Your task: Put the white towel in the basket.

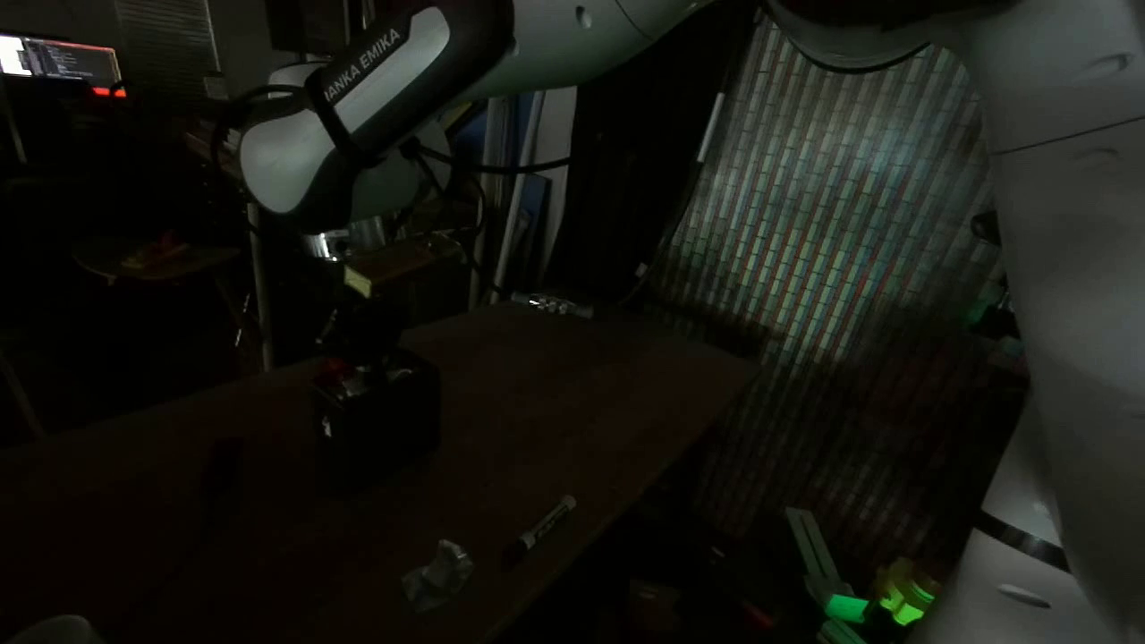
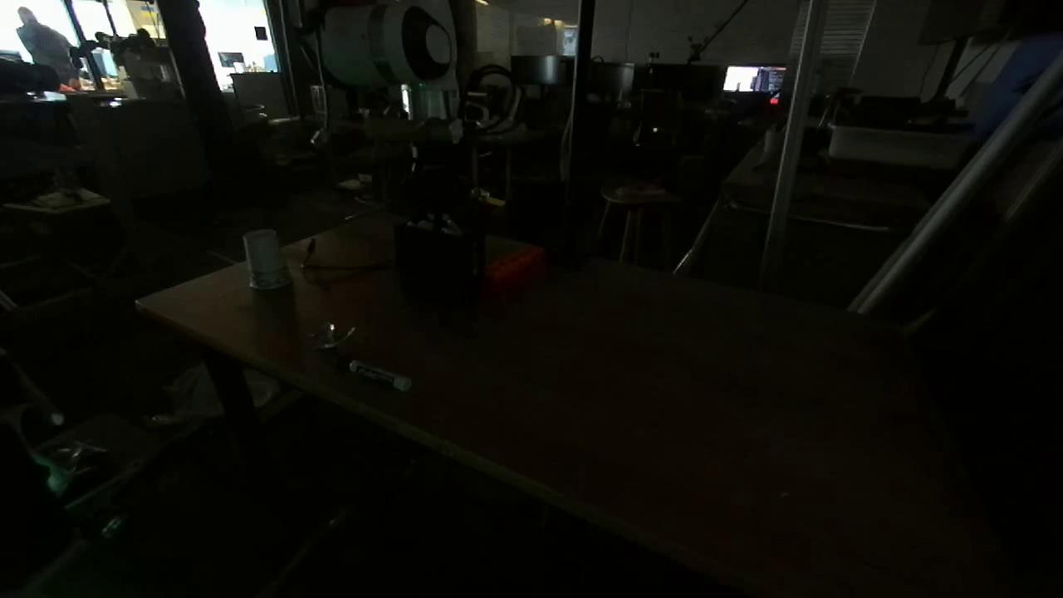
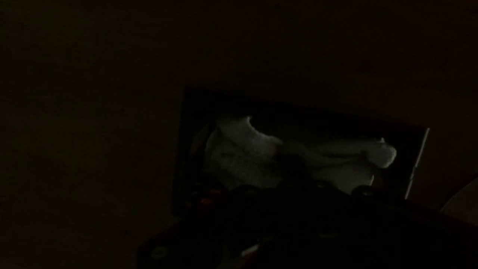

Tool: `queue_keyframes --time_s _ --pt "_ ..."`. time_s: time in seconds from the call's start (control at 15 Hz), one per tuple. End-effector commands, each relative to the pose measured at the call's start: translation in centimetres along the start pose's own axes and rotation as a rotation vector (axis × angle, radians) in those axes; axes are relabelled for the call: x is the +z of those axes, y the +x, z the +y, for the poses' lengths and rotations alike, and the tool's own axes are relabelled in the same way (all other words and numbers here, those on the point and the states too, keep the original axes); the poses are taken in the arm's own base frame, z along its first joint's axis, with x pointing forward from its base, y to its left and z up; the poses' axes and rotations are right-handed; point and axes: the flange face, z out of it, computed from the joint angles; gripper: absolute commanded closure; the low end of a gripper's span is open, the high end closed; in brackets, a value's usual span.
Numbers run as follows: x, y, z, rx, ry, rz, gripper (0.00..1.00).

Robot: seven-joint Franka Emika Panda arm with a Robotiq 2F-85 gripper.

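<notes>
Towel point(image 3: 244, 155) in bskt point(image 1: 380, 434): broad, wrist view; slivers, both ext. views

Beneath me a dim brown table point(image 2: 664, 399) is carrying a black basket point(image 1: 389, 434). In both exterior views a marker point(image 1: 543, 529) is lying near the table's edge, close to a crumpled, shiny scrap point(image 1: 440, 577). In an exterior view I am seeing a pale cylinder point(image 2: 264, 259) standing upright near another edge and a red object point(image 2: 516, 270) just beside the basket.

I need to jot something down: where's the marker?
In both exterior views, the marker lies near the edge of the table, right of the crumpled wrapper.
</notes>
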Motion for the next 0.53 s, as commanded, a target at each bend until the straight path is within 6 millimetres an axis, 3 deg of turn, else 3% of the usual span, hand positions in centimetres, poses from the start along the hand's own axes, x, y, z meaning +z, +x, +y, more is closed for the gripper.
queue_keyframes --time_s 0.0,0.27,0.47 --pt "0.5 0.9 0.2 -0.016 0.016 0.023 1.0" --pt "3.2 1.4 -0.6 -0.046 -0.004 0.001 1.0" --pt "6.5 1.5 -1.6 -0.072 0.009 -0.047 1.0"
